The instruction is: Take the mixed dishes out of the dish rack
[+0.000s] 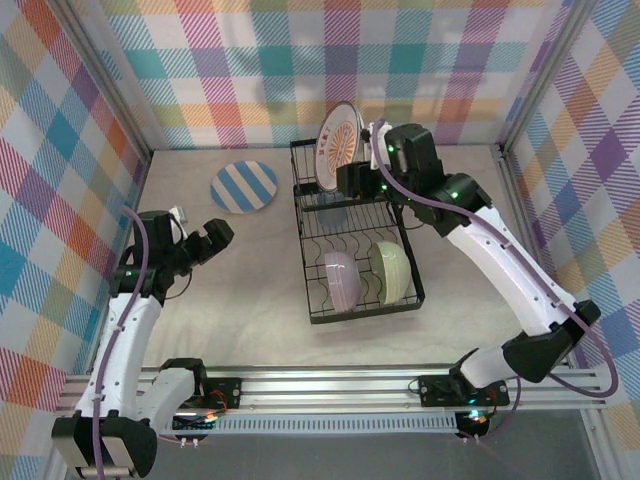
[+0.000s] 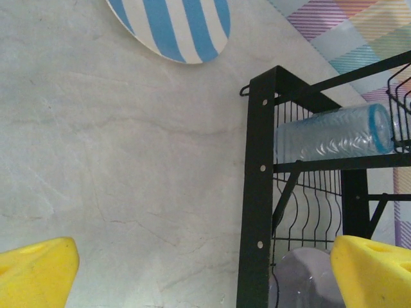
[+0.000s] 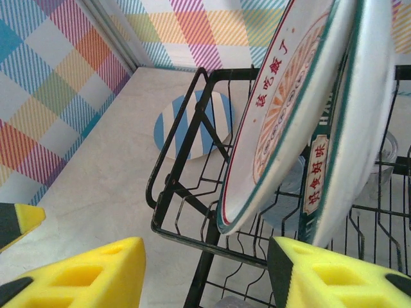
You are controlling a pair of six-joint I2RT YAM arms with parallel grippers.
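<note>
The dish rack (image 1: pixel 312 300) stands mid-table. The white plate with the orange sunburst (image 1: pixel 337 147) stands on edge in its upper basket. My right gripper (image 1: pixel 365 160) is at that plate. In the right wrist view the plate's (image 3: pixel 289 109) lower rim hangs above the gap of the gripper (image 3: pixel 205 276), whose yellow pads are apart and open. A clear bluish tumbler (image 2: pixel 334 135) stands upright on the lower tier. The lavender bowl (image 1: pixel 342 279) and the pale green bowl (image 1: pixel 390 270) stand in the lower tray. The striped plate (image 1: pixel 244 187) lies flat on the table. My left gripper (image 1: pixel 205 243) hovers open and empty left of the rack.
Checked cloth walls close in the table on three sides. The rack's black corner post (image 2: pixel 257 192) stands close in front of my left gripper's right finger (image 2: pixel 372 269). The bare tabletop (image 1: pixel 250 290) stretches between the left arm and the rack.
</note>
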